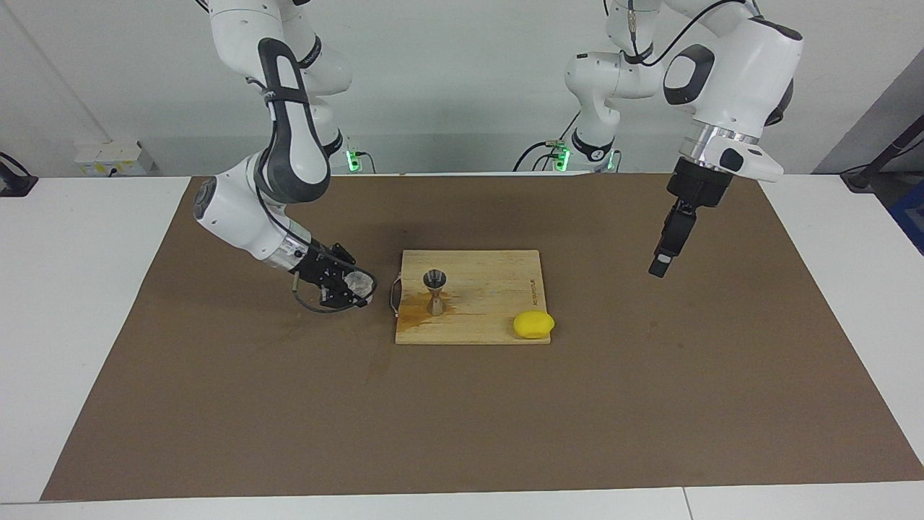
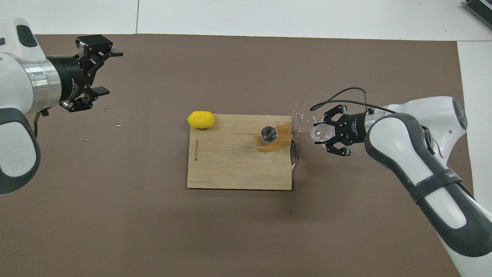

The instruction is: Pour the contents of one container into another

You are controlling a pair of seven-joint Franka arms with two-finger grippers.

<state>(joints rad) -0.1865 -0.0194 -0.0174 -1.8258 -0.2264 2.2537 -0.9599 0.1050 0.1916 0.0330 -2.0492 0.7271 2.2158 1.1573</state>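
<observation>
In right gripper: glass tumbler.

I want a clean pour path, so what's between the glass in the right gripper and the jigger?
In the overhead view, between the glass tumbler held by the right gripper and the jigger: spilled droplets on the mat, the board's metal handle, and a brown stain.

I see a wooden cutting board lying mid-counter on a brown mat, which covers most of the white counter. A yellow lemon sits at the board's corner toward the left arm's end. An orange-brown stain marks the board; droplets glisten on the mat beside it.
</observation>
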